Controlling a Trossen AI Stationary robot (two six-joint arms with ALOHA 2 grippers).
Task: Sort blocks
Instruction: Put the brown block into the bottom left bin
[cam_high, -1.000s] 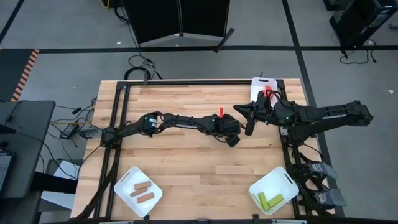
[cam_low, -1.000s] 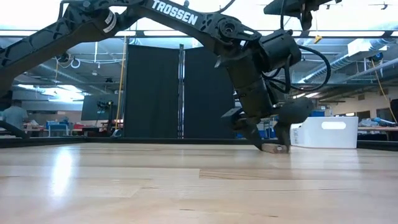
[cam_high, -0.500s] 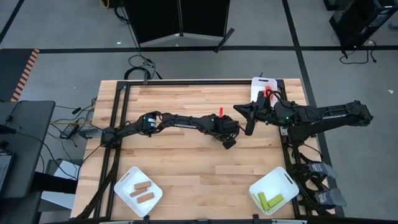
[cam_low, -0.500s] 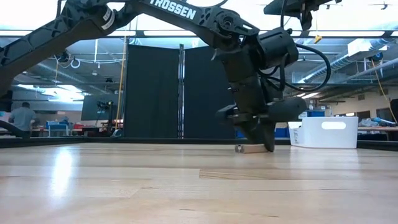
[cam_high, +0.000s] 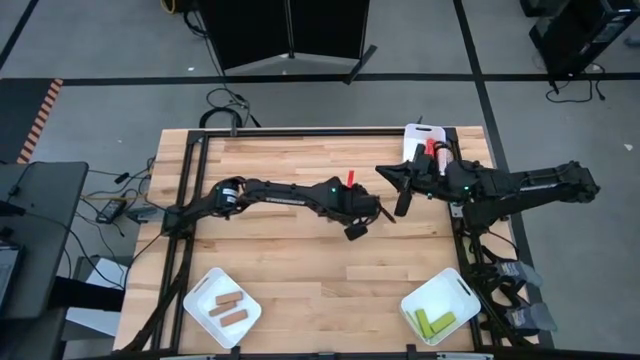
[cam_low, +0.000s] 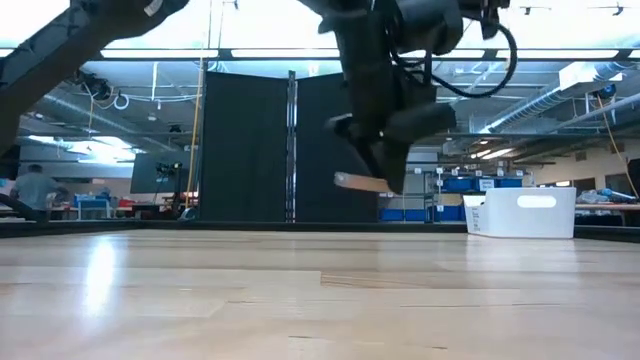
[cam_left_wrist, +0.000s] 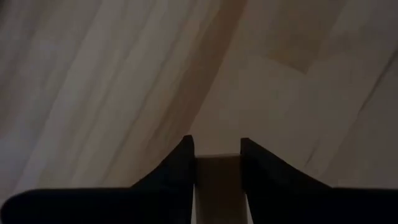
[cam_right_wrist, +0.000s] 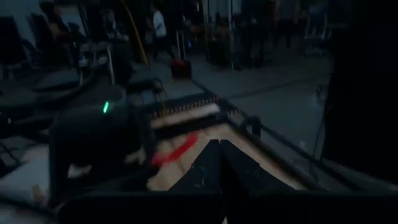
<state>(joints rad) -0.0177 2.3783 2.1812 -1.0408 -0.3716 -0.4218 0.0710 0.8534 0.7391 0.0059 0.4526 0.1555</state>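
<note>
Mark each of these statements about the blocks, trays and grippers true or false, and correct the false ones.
1. The left gripper holds a brown block above the table. True.
2. The tray at the near left holds yellow-green blocks. False: it holds three brown blocks; the yellow-green blocks lie in the tray at the near right.
3. A red block lies on the table beside the left arm. True.
4. The right gripper is inside the near right tray. False: it hovers by the table's far right part.
</note>
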